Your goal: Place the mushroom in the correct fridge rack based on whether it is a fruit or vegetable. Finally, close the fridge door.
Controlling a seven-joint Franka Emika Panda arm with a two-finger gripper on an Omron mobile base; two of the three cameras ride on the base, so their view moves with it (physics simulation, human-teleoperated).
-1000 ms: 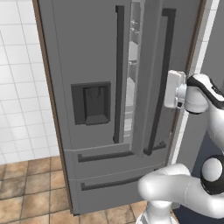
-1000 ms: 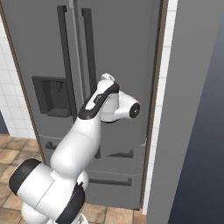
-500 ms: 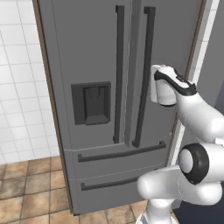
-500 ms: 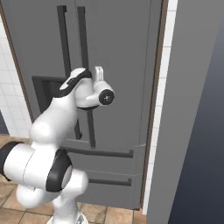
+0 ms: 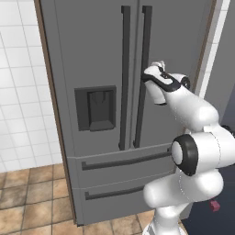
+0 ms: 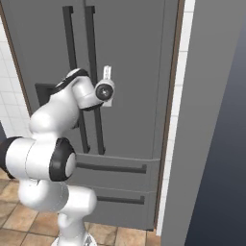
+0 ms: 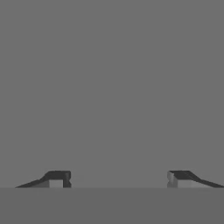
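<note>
The grey fridge [image 5: 92, 46] stands with both upper doors shut, so the mushroom and the fridge rack are hidden behind them. My gripper [image 5: 157, 67] presses flat against the right door [image 6: 139, 72], just right of its dark vertical handle [image 5: 145, 69]. In the hand view the gripper [image 7: 118, 177] is open, its two fingertips [image 7: 57, 178] wide apart against bare grey door surface, with nothing between them. From the right base view the hand [image 6: 106, 89] sits at mid-height of the door beside the handle [image 6: 91, 62].
A dark water dispenser [image 5: 95, 108] is set in the left door. Two drawer fronts [image 5: 124, 160] with bar handles lie below the doors. White tiled wall [image 5: 18, 92] is to the left, a grey panel [image 6: 211, 120] to the right, brown floor tiles [image 5: 27, 197] below.
The right fridge door, ajar a second ago with the lit interior showing, has swung shut. My arm moved left with it and now rests against the door.
</note>
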